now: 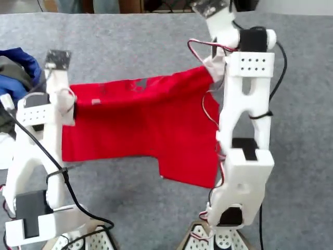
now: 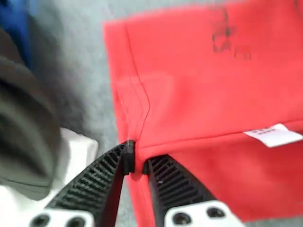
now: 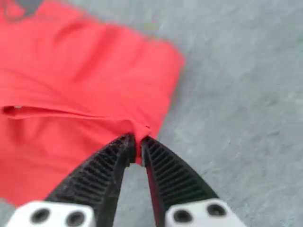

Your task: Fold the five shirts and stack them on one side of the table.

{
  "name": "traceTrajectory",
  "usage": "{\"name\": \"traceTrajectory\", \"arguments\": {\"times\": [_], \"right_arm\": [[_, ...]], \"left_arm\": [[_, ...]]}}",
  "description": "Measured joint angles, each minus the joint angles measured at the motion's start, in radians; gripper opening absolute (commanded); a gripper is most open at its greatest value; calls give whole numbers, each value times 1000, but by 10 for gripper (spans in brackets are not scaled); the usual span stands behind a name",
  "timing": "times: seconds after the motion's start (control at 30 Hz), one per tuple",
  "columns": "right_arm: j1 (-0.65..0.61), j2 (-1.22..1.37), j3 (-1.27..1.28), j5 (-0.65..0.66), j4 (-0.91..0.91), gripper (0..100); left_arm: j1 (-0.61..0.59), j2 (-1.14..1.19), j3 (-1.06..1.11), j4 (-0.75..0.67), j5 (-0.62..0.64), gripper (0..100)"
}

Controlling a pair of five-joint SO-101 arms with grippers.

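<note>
The grey counter carries the red shirt, which spreads across the middle of the high view with its long axis running left to right between the two arms. A heap of blue and dark shirts sits at the left edge, just beside the left arm. The left claw is pinched narrow on the shirt's left-hand edge, and the right claw on its upper right corner. The rest of the cloth lies toward the bottom of the frame from both claws, so the fold probably needs them travelling together. A white label shows on the cloth.
</note>
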Motion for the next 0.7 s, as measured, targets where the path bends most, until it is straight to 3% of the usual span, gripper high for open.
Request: {"name": "traceTrajectory", "arguments": {"times": [0.1,0.47,0.7], "right_arm": [[-34,-149,235,9,-58,15],[-51,-848,1346,40,-542,15],[-44,-1145,1633,49,-554,15]], "left_arm": [[-3,0,54,0,-37,29],[-12,-155,138,132,-127,29],[-20,-212,333,43,-150,29]]}}
